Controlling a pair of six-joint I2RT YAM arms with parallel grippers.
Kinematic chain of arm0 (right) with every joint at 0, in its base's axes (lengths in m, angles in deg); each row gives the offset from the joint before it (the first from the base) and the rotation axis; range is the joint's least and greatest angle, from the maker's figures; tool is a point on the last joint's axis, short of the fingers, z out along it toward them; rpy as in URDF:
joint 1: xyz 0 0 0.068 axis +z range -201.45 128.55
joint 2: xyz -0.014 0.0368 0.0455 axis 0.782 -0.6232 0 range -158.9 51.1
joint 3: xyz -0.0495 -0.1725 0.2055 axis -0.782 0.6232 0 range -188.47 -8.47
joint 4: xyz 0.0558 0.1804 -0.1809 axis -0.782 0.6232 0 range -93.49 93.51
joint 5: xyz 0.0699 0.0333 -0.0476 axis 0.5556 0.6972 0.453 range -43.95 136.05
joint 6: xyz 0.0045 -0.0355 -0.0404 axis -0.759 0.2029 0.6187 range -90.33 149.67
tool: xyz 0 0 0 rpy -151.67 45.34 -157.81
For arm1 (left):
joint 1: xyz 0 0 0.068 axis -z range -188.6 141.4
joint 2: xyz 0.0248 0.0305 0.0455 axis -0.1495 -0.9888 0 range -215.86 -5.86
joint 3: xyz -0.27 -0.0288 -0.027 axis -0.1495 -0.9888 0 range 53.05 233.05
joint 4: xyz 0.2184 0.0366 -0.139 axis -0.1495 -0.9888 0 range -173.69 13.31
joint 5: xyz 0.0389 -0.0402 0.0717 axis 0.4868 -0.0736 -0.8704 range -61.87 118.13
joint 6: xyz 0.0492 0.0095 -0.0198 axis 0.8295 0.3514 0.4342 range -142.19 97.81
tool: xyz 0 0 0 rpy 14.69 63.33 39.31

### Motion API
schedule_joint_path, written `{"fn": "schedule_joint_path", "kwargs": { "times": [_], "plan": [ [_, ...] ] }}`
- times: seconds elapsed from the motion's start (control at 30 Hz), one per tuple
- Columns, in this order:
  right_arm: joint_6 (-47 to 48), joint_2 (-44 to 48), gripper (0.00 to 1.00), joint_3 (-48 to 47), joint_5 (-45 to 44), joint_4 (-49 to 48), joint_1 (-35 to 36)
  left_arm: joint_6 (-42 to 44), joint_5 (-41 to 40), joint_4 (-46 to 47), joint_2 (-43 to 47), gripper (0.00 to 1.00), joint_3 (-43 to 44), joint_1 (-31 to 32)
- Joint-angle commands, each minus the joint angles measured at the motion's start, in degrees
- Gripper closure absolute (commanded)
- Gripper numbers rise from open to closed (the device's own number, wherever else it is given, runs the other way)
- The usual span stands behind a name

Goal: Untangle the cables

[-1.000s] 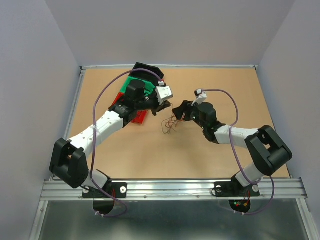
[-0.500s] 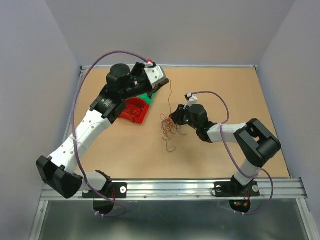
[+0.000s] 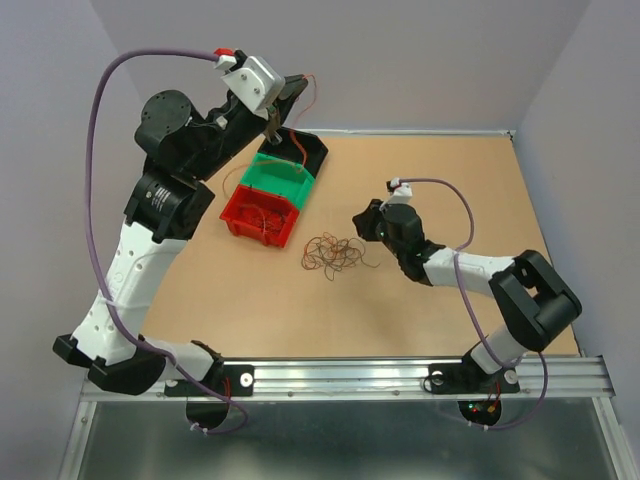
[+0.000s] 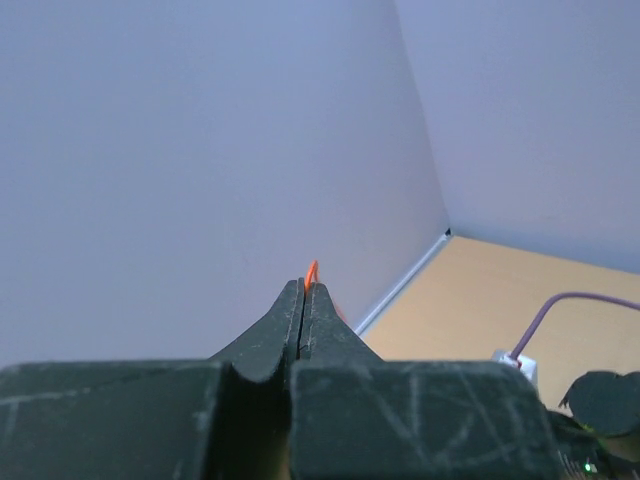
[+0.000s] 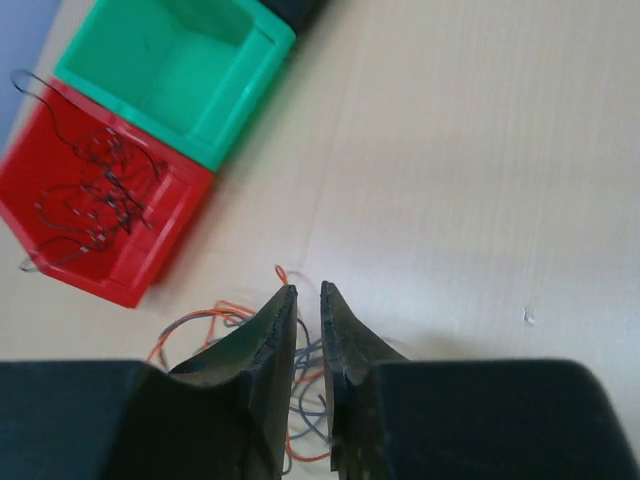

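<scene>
My left gripper [image 4: 304,292] clamps one orange strand [image 4: 311,270]; my right gripper [image 5: 308,292] stands narrowly parted near the cables [image 3: 332,252].

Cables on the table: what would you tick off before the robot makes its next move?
1. Left hand grips a strand: ok, it is shut on an orange strand.
2. That strand hangs free of the clump: ok, there is a clear gap between them.
3. Right hand has a hold: not ok, its jaws are slightly apart with nothing between them.
4. Clump lies apart from the red bin: ok.
5. Green bin is free to take a strand: ok, it is empty.
</scene>
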Motion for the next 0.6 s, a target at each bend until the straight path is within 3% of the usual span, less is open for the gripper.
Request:
{"fn": "schedule_joint_path", "kwargs": {
  "times": [0.0,0.03,0.1,0.17,0.37,0.57],
  "plan": [
    [1.7,7.1,0.74,1.1,-4.7,-2.0,0.2,-1.7,-2.3,-1.3,-0.3,1.0,1.4,0.0],
    [1.9,7.9,0.62,1.8,-4.9,-2.0,0.2,-1.4,-2.7,-1.3,-0.2,1.0,1.6,0.0],
    [1.9,9.9,0.48,2.3,-5.1,-2.1,0.3,-0.9,-4.1,-1.4,0.0,1.0,1.8,0.0],
    [2.0,10.7,0.43,2.9,-5.1,-2.1,0.2,0.0,-6.7,-1.3,-0.1,1.0,1.2,0.0],
    [1.5,11.9,0.39,3.4,-5.5,-2.2,0.3,1.7,-16.5,-0.7,-3.8,1.0,-0.1,-0.8],
    [1.6,13.0,0.38,4.0,-7.1,-2.3,0.2,2.6,-18.1,0.6,-11.2,1.0,-0.5,-3.9]
  ]
}}
